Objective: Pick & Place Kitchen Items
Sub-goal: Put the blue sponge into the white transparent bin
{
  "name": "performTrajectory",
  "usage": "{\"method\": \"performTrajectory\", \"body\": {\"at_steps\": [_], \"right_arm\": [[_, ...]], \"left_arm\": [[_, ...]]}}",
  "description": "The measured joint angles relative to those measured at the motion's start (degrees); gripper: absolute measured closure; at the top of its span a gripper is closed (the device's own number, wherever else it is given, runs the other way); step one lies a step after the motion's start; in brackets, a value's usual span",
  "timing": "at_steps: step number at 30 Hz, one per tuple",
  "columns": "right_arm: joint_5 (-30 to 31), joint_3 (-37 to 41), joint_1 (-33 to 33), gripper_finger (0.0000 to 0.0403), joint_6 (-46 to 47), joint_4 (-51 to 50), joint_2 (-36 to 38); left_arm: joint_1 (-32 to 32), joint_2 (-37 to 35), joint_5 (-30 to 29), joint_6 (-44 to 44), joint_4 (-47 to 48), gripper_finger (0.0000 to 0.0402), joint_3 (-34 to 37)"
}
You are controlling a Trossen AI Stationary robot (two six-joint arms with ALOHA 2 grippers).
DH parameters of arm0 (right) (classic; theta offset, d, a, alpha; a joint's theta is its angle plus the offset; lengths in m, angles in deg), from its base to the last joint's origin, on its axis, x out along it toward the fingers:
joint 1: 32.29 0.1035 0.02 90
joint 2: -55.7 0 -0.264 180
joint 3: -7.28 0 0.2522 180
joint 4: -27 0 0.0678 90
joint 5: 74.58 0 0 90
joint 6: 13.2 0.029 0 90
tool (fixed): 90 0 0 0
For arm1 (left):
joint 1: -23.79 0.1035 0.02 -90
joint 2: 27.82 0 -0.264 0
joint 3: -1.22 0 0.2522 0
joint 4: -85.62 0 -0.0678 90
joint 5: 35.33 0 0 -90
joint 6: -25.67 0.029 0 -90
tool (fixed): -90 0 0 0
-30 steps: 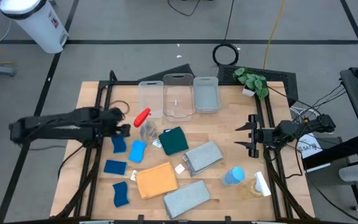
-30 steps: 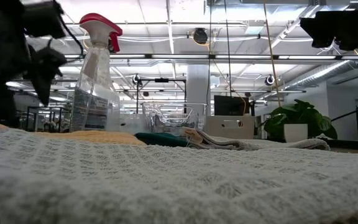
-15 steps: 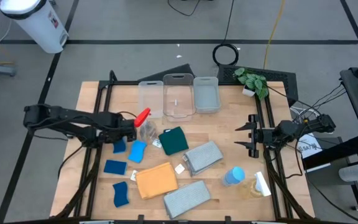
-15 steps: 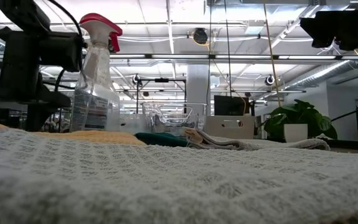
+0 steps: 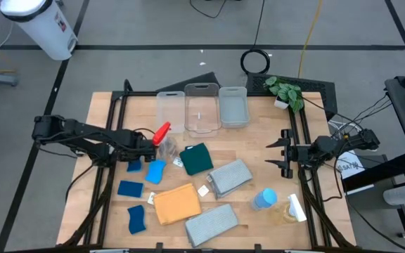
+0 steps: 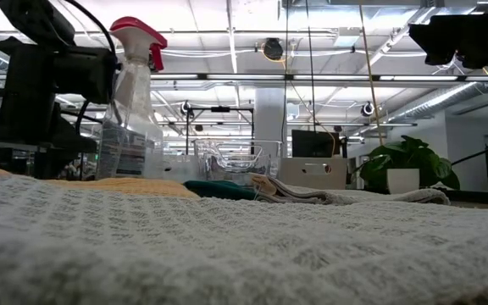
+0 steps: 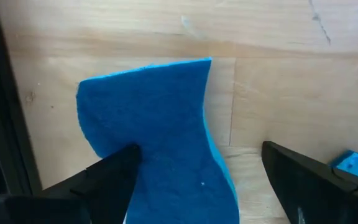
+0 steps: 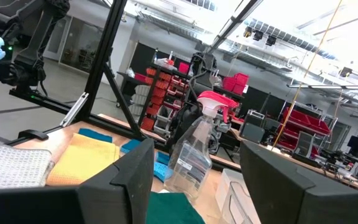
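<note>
Since a second ago the left arm has been lowered toward the table, so that the left gripper (image 5: pixel 143 149) is now held over a dark-blue sponge (image 5: pixel 133 165) lying just left of the red-topped spray bottle (image 5: pixel 164 140); its jaws are spread wide, one on each side of the sponge in the left wrist view (image 7: pixel 157 140), and nothing is held. Nothing else has been shifted. The wooden table (image 5: pixel 259 140) carries, along its far edge, three clear bins (image 5: pixel 202 109) side by side, with a leafy plant (image 5: pixel 285 91) at the far right corner. A grey cloth (image 5: pixel 211 225) is laid at the near edge, an orange cloth (image 5: pixel 176 204) to its left, a second grey cloth (image 5: pixel 230 177) behind it and a dark-green cloth (image 5: pixel 196 159) near the middle. A blue-topped bottle (image 5: pixel 264 199) and a white-topped bottle (image 5: pixel 292 209) are placed toward the near right corner. A light-blue sponge (image 5: pixel 155 171) lies beside the dark-blue one, and two more blue sponges (image 5: pixel 130 188) (image 5: pixel 136 219) are seen nearer the near left corner. The right gripper (image 5: pixel 282 154) is parked at the right edge, its jaws partly open and empty.
</note>
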Motion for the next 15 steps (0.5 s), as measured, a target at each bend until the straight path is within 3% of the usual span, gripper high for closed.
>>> {"method": "performTrajectory", "body": {"at_steps": [5, 11, 15], "right_arm": [[-0.01, 0.00, -0.02, 0.0195, -0.01, 0.00, 0.00], [0.00, 0.00, 0.00, 0.0197, -0.01, 0.00, 0.00], [-0.01, 0.01, -0.01, 0.0198, -0.02, -0.02, 0.00]], "left_arm": [[-0.04, -0.48, 0.37, 0.46, 0.14, 0.0140, 0.24], [-0.10, -0.46, -3.89, 0.38, 0.25, 0.0256, 0.25], [-0.04, -0.46, -5.78, 3.14, -0.04, 0.0297, 0.29]]}}
